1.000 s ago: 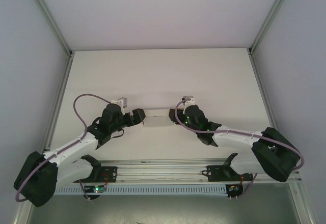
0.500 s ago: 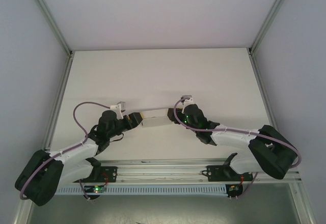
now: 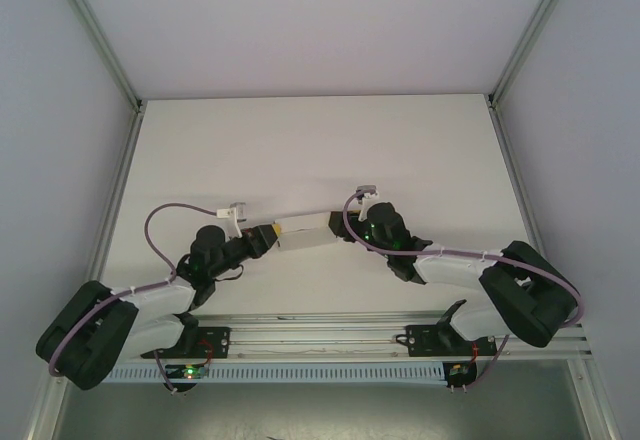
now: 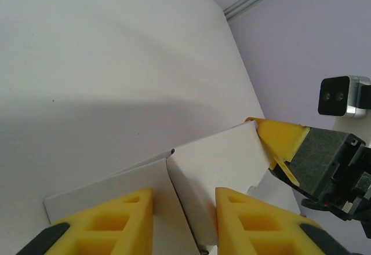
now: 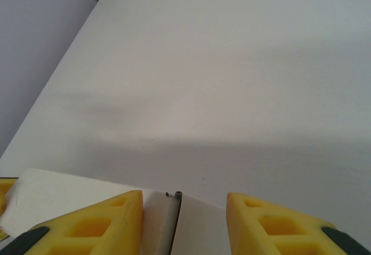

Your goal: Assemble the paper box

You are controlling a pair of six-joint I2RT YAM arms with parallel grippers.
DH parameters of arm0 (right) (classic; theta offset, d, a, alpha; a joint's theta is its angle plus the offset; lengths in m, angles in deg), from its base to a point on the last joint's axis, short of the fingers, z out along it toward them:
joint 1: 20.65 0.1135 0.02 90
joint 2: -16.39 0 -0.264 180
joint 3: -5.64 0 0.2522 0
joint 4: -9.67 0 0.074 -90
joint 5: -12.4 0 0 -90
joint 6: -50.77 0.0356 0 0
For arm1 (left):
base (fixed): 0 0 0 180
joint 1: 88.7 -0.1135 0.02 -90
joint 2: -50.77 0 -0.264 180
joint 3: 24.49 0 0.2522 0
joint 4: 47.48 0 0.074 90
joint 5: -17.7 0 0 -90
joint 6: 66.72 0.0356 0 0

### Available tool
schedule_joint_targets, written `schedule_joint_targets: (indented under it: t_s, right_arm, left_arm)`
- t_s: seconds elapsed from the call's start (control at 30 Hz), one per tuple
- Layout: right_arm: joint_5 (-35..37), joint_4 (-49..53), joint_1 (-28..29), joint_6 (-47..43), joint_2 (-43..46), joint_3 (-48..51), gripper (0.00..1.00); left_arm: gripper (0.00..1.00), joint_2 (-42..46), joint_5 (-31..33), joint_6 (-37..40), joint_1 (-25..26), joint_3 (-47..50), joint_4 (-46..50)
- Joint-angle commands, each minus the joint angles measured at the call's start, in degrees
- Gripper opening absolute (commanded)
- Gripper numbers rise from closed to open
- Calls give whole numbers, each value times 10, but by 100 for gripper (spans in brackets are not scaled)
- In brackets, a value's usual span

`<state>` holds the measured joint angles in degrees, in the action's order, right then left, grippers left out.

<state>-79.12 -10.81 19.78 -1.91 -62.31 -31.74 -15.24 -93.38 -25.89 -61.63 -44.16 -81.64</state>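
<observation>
The paper box (image 3: 305, 231) is a small, long white card box, held up between my two grippers a little above the white table, with its shadow beneath it. My left gripper (image 3: 268, 235) has the box's left end (image 4: 214, 162) between its yellow fingers (image 4: 110, 220), and the card fills the gap. A seam and a curved flap show at that end. My right gripper (image 3: 346, 230) is shut on the box's right end (image 5: 191, 220). Its yellow finger (image 4: 278, 139) also shows in the left wrist view.
The white table (image 3: 320, 150) lies open behind the box. Aluminium frame posts (image 3: 120, 190) run along both sides, with grey walls beyond them. The arm bases and a slotted rail (image 3: 320, 340) sit at the near edge.
My left gripper's jaws have narrowed onto the box's left end while that arm drew back a little. The box has shifted slightly and now sits a bit tilted. The right gripper kept its hold.
</observation>
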Motion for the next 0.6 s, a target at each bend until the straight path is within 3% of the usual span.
schedule_joint_targets:
  t_s: [0.0, 0.07, 0.2, 0.3, 0.5, 0.53, 0.57]
  right_arm:
    - [-4, 137, -10, -44, -33, 40, 41]
    - [-6, 136, -10, -54, -36, 40, 42]
    - [-11, 133, -10, -62, -36, 43, 42]
    - [-7, 137, -10, -71, -28, 44, 41]
    - [6, 157, -10, -77, -16, 42, 41]
    - [10, 161, -10, -77, -15, 41, 41]
    - [12, 163, -10, -77, -15, 39, 41]
  left_arm:
    - [14, -33, 46, 55, 25, 25, 94]
    - [1, -41, 60, 70, 34, 20, 108]
    - [0, -51, 83, 94, 57, 32, 96]
    - [0, -39, 137, 112, 73, 22, 152]
    - [0, -1, 151, 130, 86, -13, 229]
    - [4, 6, 149, 132, 87, -19, 240]
    - [15, 13, 148, 132, 87, -28, 252]
